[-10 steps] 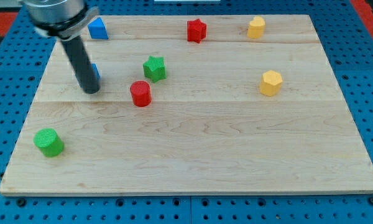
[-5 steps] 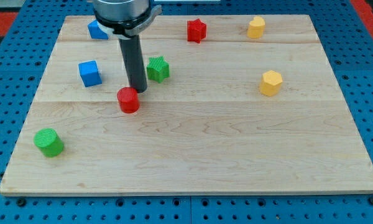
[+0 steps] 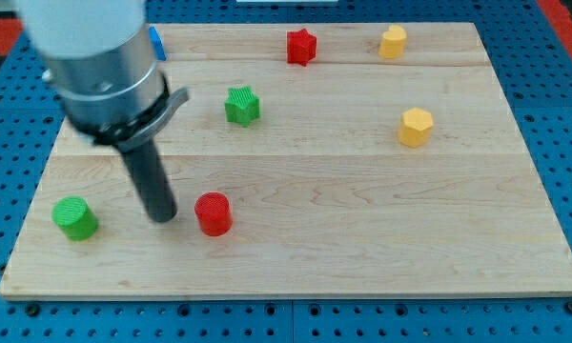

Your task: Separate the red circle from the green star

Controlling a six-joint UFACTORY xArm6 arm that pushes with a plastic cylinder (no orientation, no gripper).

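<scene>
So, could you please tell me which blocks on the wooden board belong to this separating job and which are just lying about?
Part of the job:
red circle block
green star block
my tip, just to the view's left of the red circle

Just lying about:
green circle block
red star block
two yellow blocks
blue block, mostly hidden

Green cylinder (image 3: pixel 74 218): sitting near the wooden board's (image 3: pixel 362 238) lower left corner.
Red star (image 3: pixel 302 46): lying at the view's top.
Yellow blocks: one (image 3: pixel 393 42) resting at the top edge, another (image 3: pixel 415 127) sitting right.
Blue block (image 3: pixel 156 43): peeking out, mostly hidden.
</scene>
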